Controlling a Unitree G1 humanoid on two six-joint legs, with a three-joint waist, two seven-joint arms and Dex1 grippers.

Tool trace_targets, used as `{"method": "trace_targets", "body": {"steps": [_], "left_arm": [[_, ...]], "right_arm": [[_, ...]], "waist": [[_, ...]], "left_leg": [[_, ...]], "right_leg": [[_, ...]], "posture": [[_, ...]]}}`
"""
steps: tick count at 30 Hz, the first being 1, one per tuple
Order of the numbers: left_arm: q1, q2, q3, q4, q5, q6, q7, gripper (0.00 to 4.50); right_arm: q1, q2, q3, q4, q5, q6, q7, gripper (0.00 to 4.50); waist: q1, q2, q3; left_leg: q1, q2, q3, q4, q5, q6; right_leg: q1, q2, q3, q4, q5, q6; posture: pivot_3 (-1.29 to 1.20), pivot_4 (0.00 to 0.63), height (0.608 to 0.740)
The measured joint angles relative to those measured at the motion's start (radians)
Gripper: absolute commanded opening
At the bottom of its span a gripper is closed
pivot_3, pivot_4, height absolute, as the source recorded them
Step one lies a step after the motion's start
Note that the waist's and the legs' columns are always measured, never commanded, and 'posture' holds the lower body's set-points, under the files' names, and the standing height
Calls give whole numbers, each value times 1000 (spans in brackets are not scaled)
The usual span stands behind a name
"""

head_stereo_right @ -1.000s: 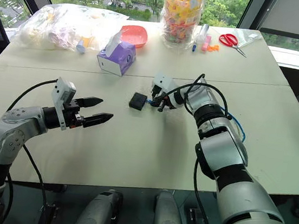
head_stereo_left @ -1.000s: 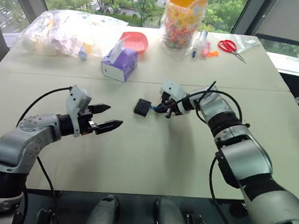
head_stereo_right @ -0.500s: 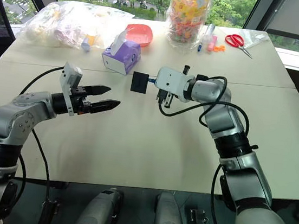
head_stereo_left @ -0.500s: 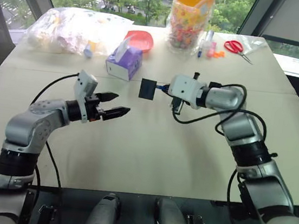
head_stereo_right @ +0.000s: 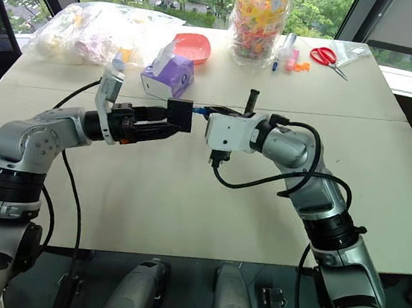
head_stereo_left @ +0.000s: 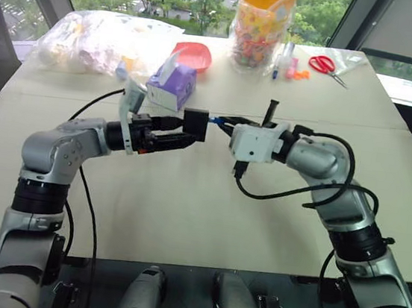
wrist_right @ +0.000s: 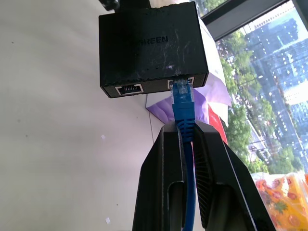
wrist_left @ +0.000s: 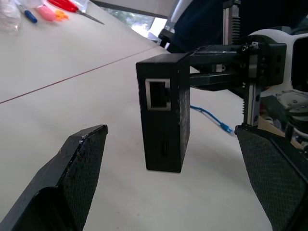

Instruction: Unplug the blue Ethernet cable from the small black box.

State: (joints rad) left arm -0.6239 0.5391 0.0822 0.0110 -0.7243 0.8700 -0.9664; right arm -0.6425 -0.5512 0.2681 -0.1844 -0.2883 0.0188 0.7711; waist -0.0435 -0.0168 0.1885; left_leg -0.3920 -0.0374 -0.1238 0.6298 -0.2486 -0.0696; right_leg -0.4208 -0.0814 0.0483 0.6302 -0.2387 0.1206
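Box (head_stereo_left: 195, 124), small and black, hangs in the air above the desk (head_stereo_left: 186, 197), between the two tools, carried only by the blue Ethernet cable (wrist_right: 184, 103) plugged into one of its ports. Right tool (wrist_right: 186, 132) is clenched on the cable's blue boot just behind the plug, its two black fingers pressed to either side of it; the plug is still seated in the box. A second port beside it is open, and the left wrist view shows another port on the opposite face. Left tool (head_stereo_left: 181, 134) is released, jaws spread wide, one finger (wrist_left: 79, 168) on each side of the box and neither touching it in the left wrist view. Loose blue cable lies on the desk behind the box. Farther back on the desk: purple tissue box (head_stereo_left: 171, 85), red bowl (head_stereo_left: 191, 54), clear bag of items (head_stereo_left: 100, 39), jar of coloured bits (head_stereo_left: 261, 25), red scissors (head_stereo_left: 322, 65)
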Motion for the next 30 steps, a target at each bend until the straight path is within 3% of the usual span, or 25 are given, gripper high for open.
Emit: {"method": "trace_targets", "body": {"steps": [7, 8, 10, 13, 16, 20, 25, 30], "left_arm": [[2, -22, -4, 7, -6, -5, -23, 636], [2, -22, -11, 8, -4, -8, -25, 496], [5, -22, -17, 8, 0, -17, -31, 505], [18, -7, -33, 7, 18, -36, -52, 505], [37, 14, -49, 8, 31, -41, -72, 505], [73, 79, -73, -18, 49, -90, -167, 505], [75, 112, -77, -43, 60, -142, -237, 505], [75, 116, -77, -50, 68, -165, -252, 505]], "right_arm": [[5, -6, 0, -16, -4, -32, 4, 0], [5, -13, 0, -16, -4, -35, 8, 0], [5, -18, 0, -16, -3, -37, 18, 0], [6, -23, 0, -30, 35, -15, 65, 1088], [11, -15, -3, -108, 157, 89, 143, 2414], [3, -13, -60, -207, 430, 514, 246, 4418], [-115, -13, -180, -201, 713, 951, 263, 4476], [-171, 35, -240, -160, 860, 1182, 196, 4476]], "waist": [[0, 0, 0], [0, 0, 0], [0, 0, 0], [-1, 0, 0], [0, 0, 0], [1, 0, 0], [2, 0, 0], [2, 0, 0]], "left_leg": [[0, 0, 0, 0, 0, 0], [0, 0, 0, 0, 0, 0], [0, 0, 0, 0, 0, 0], [0, 0, 0, 0, 0, 0], [0, 0, -1, 0, 0, 0], [0, 0, -1, 0, 0, 0], [0, 0, -1, 1, 0, 0], [0, 0, -1, 0, 0, 0]], "right_leg": [[0, 0, 0, 0, 0, 0], [0, 0, 0, 0, 0, 0], [0, 0, 0, 0, 0, 0], [0, 0, 0, 0, 0, 0], [0, 0, 0, 0, 0, 0], [1, 0, 0, 0, 0, 0], [1, 0, 0, 0, 0, -1], [1, 0, 0, 0, 0, 0]], "posture": [[0, 150, 740], [0, 150, 740], [0, 150, 740], [0, 150, 740], [0, 150, 740], [0, 150, 740], [0, 150, 740], [0, 150, 740]]}}
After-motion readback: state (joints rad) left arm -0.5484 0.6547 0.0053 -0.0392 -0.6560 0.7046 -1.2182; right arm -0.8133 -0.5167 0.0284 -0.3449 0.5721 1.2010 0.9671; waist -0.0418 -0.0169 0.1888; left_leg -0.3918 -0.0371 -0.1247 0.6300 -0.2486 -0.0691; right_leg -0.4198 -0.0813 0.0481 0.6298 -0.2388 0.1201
